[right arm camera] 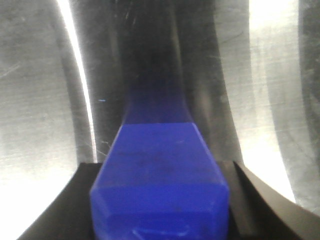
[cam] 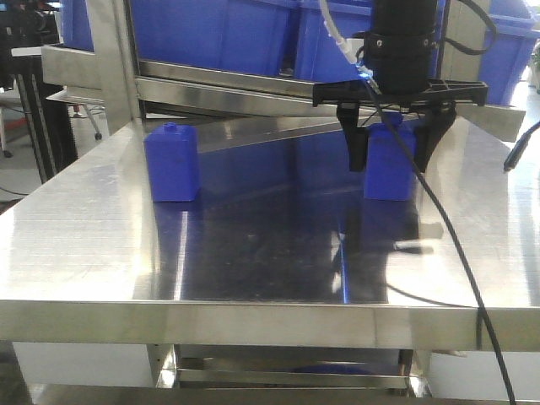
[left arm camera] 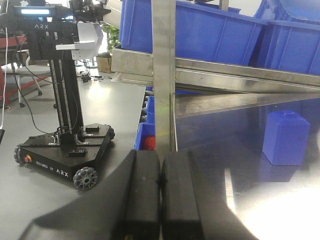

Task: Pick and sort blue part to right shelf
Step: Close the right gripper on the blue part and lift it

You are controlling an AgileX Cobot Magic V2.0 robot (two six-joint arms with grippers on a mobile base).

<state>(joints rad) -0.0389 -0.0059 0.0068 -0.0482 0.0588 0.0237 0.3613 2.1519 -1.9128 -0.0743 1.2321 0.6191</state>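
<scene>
Two blue parts stand on the steel table (cam: 253,261). My right gripper (cam: 392,167) reaches down over the right blue part (cam: 390,169), with one finger against each side; the part still rests on the table. In the right wrist view this part (right arm camera: 160,180) fills the space between the black fingers (right arm camera: 75,205). The other blue part (cam: 172,164) stands alone at the left, and also shows in the left wrist view (left arm camera: 286,137). My left gripper (left arm camera: 160,200) is shut and empty, back beyond the table's left edge.
Large blue bins (cam: 236,34) sit on a steel shelf behind the table, with a steel post (cam: 114,67) at the back left. A black cable (cam: 460,261) hangs from the right arm over the table. A wheeled ARX base (left arm camera: 65,150) stands on the floor at the left.
</scene>
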